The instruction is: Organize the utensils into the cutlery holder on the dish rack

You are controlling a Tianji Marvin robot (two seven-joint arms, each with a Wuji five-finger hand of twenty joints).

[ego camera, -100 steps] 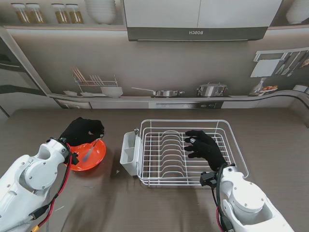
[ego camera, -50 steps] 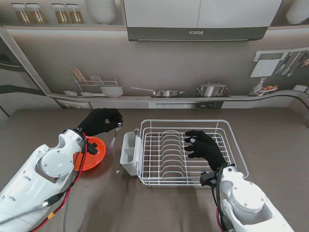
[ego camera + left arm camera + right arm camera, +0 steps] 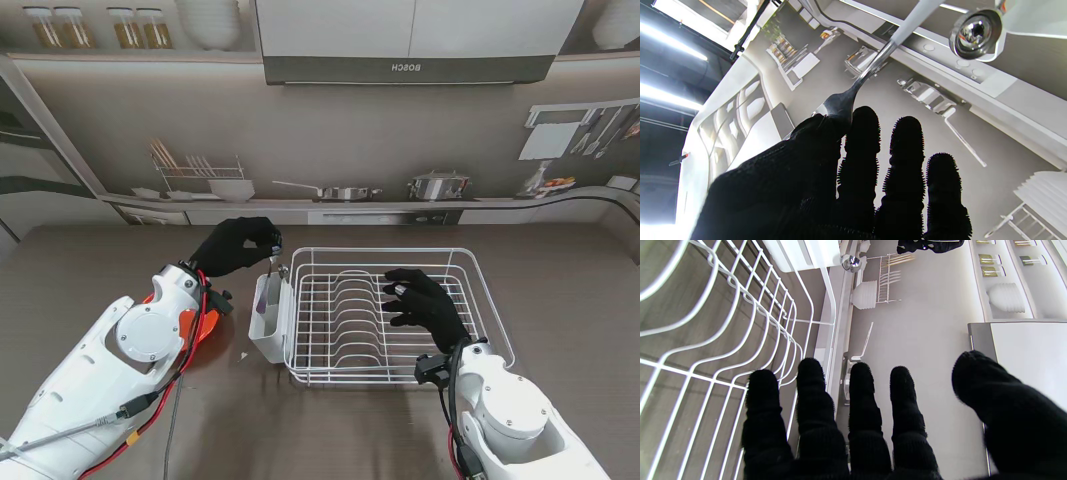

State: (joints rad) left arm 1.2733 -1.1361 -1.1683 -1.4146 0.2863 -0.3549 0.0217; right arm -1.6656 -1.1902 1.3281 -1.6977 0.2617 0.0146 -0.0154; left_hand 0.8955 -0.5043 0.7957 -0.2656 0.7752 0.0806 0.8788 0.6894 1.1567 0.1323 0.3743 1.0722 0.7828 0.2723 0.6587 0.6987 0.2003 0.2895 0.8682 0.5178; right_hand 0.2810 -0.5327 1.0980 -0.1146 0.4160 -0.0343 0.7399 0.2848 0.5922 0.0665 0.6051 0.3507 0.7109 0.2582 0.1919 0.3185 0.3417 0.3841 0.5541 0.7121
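Note:
My left hand (image 3: 238, 246) is shut on a white-handled metal utensil (image 3: 270, 264), which hangs handle-down just above the far end of the white cutlery holder (image 3: 268, 318). The holder is clipped to the left side of the white wire dish rack (image 3: 470, 330). In the left wrist view the utensil (image 3: 873, 63) has its metal head pinched between thumb and fingers (image 3: 860, 133), so the head is partly hidden. My right hand (image 3: 425, 305) hovers over the rack with its fingers (image 3: 857, 413) spread and nothing in it.
An orange bowl (image 3: 207, 322) sits left of the holder, mostly hidden under my left forearm. A shiny metal cap (image 3: 975, 31) marks the rack's corner by the holder. The wall backdrop stands behind the table's far edge.
My left hand lifted the utensil out of the orange bowl and carried it right, to above the cutlery holder. The right hand has not moved.

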